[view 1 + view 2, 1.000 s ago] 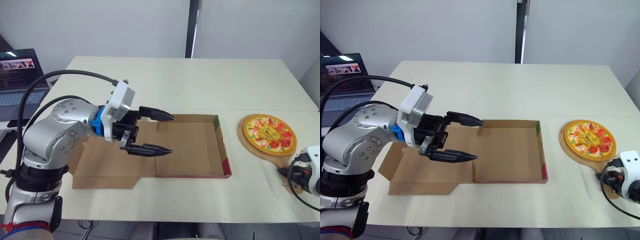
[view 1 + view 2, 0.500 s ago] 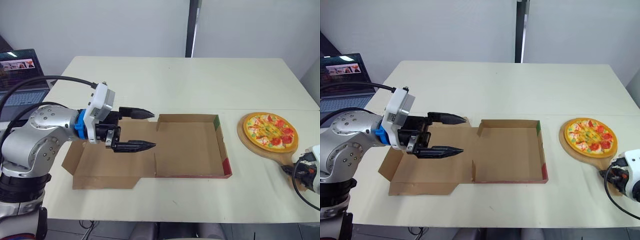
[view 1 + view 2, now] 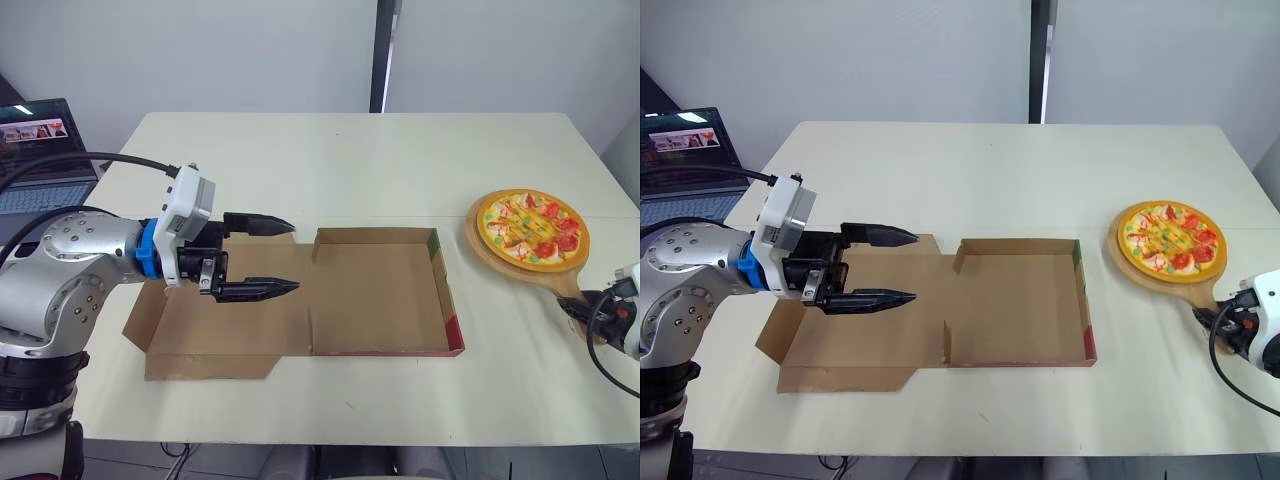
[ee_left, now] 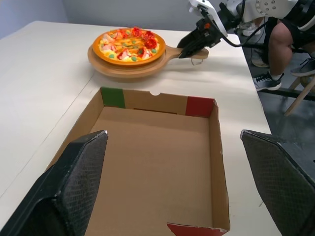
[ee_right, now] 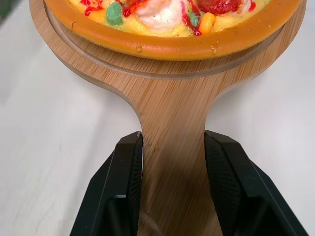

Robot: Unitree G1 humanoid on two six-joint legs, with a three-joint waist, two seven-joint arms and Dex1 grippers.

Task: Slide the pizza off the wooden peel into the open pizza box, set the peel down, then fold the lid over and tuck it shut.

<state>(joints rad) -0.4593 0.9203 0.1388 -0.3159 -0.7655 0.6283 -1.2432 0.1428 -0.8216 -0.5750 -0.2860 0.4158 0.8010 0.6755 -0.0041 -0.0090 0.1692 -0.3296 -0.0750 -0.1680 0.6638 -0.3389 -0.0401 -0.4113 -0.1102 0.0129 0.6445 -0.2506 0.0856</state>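
Clamping the peel [image 5: 167, 93] handle, right gripper [image 5: 173, 143]; left gripper [image 3: 294, 256] spread wide, empty, above the box lid [image 3: 220, 322].

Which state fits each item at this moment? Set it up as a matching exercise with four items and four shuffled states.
Items:
1. pizza
2. pizza box
3. left gripper
4. right gripper

States:
A. open, above the lid
B. shut on the handle of the wooden peel
C. empty, lid folded back flat
D. lying on the wooden peel

Pairs: 1-D, 2-C, 3-A, 4-B
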